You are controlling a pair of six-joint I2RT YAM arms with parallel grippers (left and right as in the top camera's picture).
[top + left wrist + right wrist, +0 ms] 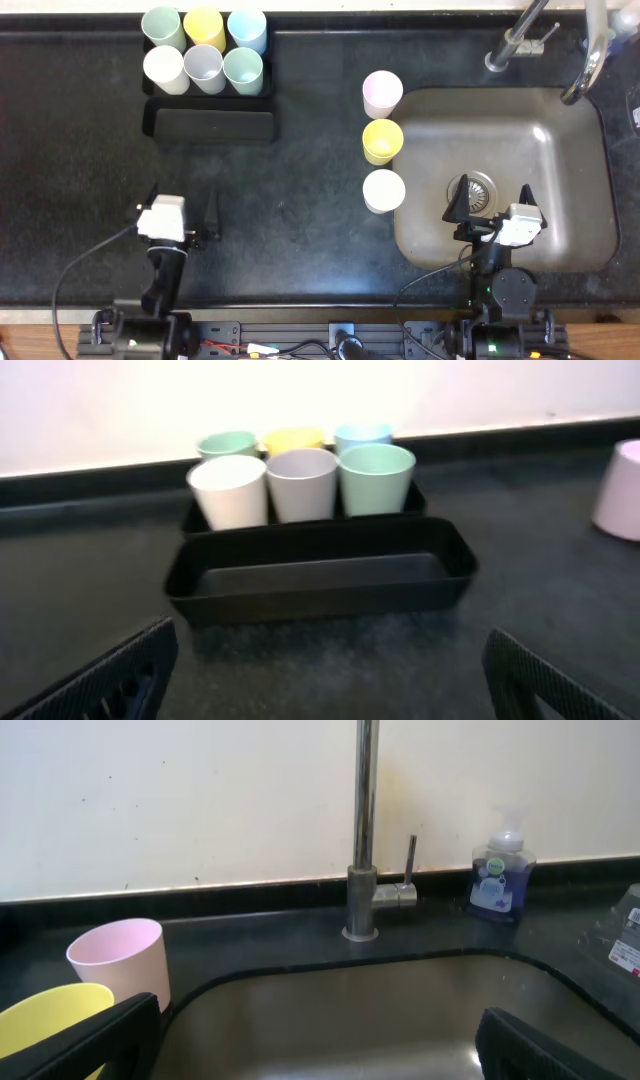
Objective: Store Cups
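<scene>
Now: left jaws wide open, empty — right jaws likewise, over sink (560, 150).

Nine cups, six stored in a tray.
Six upright pastel cups (205, 50) fill the rear black tray (270, 78); the front tray (210, 125) is empty; a pink cup (382, 93), a yellow cup (382, 141) and a white cup (383, 190) line the tabletop (300, 200) beside the sink (560, 150).

Top view: straight down on tabletop (320, 200), sink (560, 150). Left wrist view: low, level, facing black tray (320, 603). Right wrist view: low over sink, facing faucet (365, 820). All share pink cup (118, 960).
</scene>
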